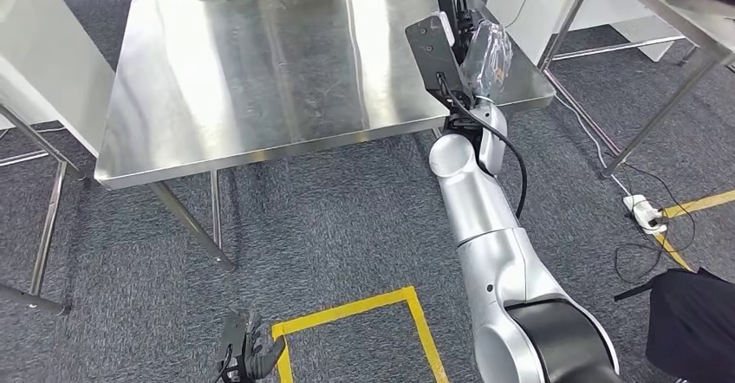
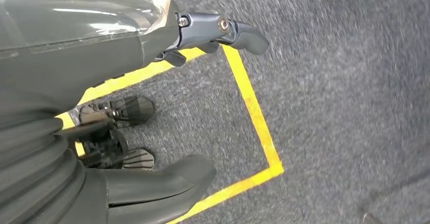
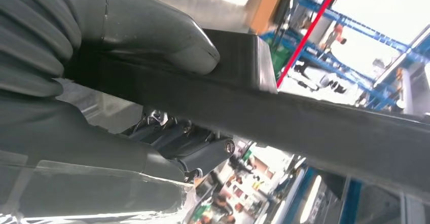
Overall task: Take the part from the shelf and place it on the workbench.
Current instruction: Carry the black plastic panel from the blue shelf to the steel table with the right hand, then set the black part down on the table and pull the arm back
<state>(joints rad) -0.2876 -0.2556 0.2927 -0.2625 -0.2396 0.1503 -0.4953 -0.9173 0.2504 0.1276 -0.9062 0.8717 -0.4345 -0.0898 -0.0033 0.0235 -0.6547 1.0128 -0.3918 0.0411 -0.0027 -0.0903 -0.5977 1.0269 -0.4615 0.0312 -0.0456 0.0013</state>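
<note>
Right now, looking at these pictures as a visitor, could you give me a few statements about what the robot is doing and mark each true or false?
1. The right robot hand holds a dark part. True.
2. The part lies flat on the steel workbench. False: it is held up in the hand, over the bench's right end.
3. The left robot hand holds a second part. False: it hangs low over the carpet with nothing in it.
4. Yellow tape marks the floor near the robot. True.
</note>
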